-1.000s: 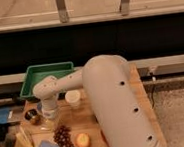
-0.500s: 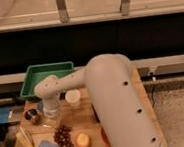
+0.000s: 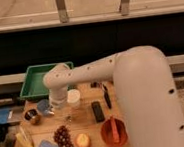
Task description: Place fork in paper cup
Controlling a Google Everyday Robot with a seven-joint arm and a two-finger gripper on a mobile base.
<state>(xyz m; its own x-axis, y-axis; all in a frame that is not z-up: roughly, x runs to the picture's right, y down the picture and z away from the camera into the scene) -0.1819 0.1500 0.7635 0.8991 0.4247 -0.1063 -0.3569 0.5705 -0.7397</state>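
Gripper [image 3: 53, 110] hangs left of centre, under the white arm [image 3: 138, 92], jaws clenched; whether the fork sits between them I cannot tell, as the fork cannot be picked out. Paper cup [image 3: 74, 98] stands upright just right of the gripper, nearly touching. Judgement: a short rightward shift, fork held upright above the rim, would serve.

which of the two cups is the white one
The paper cup, right of the shut gripper that hangs over the table; the blue cup sits left of it.
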